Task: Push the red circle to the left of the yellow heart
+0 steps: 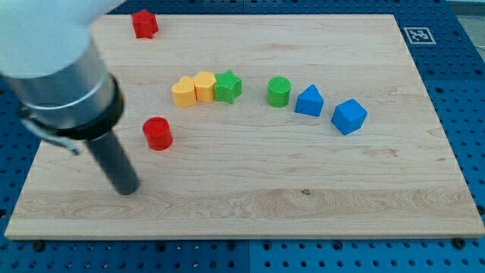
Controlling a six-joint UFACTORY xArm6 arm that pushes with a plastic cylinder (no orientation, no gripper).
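Observation:
The red circle (158, 133) stands on the wooden board at the view's left of centre. The yellow heart (183, 92) lies up and to the right of it, touching a second yellow block (204, 86), which touches a green star (227, 86). My tip (128, 189) rests on the board below and to the left of the red circle, a short gap apart from it. The arm's wide body covers the board's upper left.
A red block (144, 23) sits near the top left edge. A green circle (279, 92), a blue triangle-like block (308, 101) and a blue block (348, 116) run to the right. The board (303, 197) ends close to the view's bottom.

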